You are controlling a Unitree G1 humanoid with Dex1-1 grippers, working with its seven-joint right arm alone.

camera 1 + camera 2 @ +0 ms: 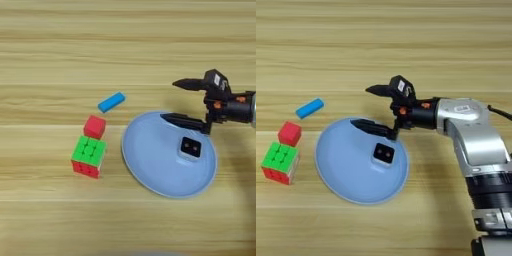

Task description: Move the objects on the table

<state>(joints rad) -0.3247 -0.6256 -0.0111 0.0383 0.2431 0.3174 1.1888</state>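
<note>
One white cube (pixel 190 148) sits on the light-blue plate (pixel 150 165). Right gripper (pixel 174 101) fingers spread wide, empty, above the plate's far rim.

The right arm (pixel 471 130) reaches in from the right (silver forearm slanting up from the lower right). Its gripper (pixel 363 106) seems empty, black fingers (pixel 373 127) spread wide.

I'm getting even, bright, diffuse light, prob. from overhead; no hard glare on the table (pixel 60 45). Shadows are soft and short: a faint one under the plate (pixel 150 175) rim, a thin dark one beneath the gripper (pixel 363 106). Both views slightly soft w/ fine detail smeared; plank grain stays straight toward the edges.
</note>
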